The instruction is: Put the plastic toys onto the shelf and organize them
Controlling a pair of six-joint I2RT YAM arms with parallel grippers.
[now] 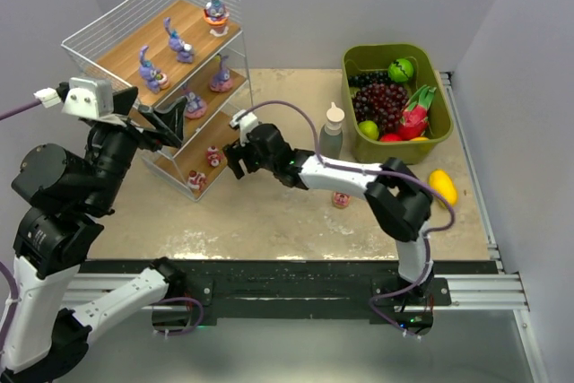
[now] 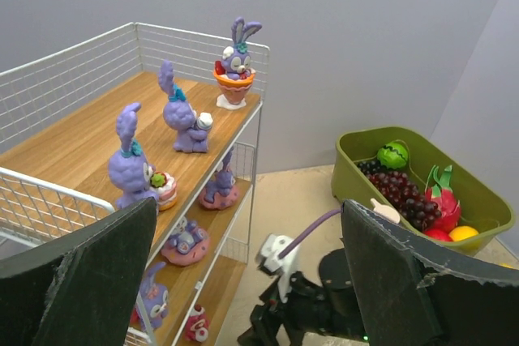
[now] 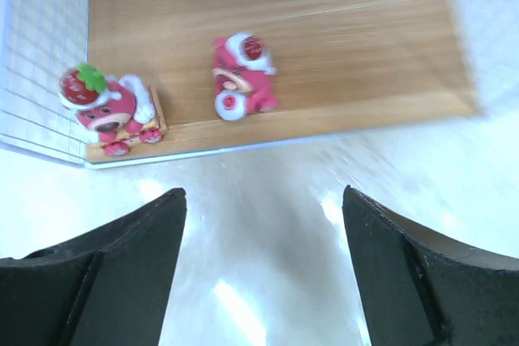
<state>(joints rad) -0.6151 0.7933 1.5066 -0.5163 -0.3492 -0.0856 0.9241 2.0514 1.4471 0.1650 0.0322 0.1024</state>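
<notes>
**Item 1: right pincer** (image 1: 235, 163) (image 3: 261, 196). You have it open wide. Nothing sits between the fingers and it touches nothing. It hangs low over the bench (image 1: 269, 217), just in front of the shelf (image 1: 126, 51) (image 3: 324, 38), facing the bottom board.

**Item 2: red-and-white toy** (image 3: 239, 79) (image 1: 213, 157). It sits upright on the bottom board near the front edge, straight ahead of the pincer's gap and apart from both fingertips.

**Item 3: strawberry-topped toy** (image 3: 105, 111) (image 1: 195, 181). It is at the board's front corner, ahead of the finger on the wrist view's left and beside the wire end wall.

**Item 4: purple bunnies**. Three stand on the top tier (image 2: 235, 62) (image 2: 185, 115) (image 2: 134, 160) and three on the middle tier (image 2: 219, 184) (image 2: 185, 241), all above the pincer.

**Item 5: loose pink toy** (image 1: 341, 199). It rests on the bench behind the pincer, beside the right forearm and well apart from the shelf.

**Item 6: edges and room**. A thin white lip runs along the board's front. The wire mesh closes the end by the strawberry-topped toy. Bare wood stretches behind both toys and toward the other end.

**Item 7: left pincer** (image 1: 170, 123) (image 2: 250, 208). It is open wide and empty, raised beside the shelf's near end.

**Item 8: green bin** (image 1: 359, 56) of fruit, **bottle** (image 1: 333, 132) and **yellow fruit** (image 1: 442, 186). All sit far behind the right pincer.
</notes>
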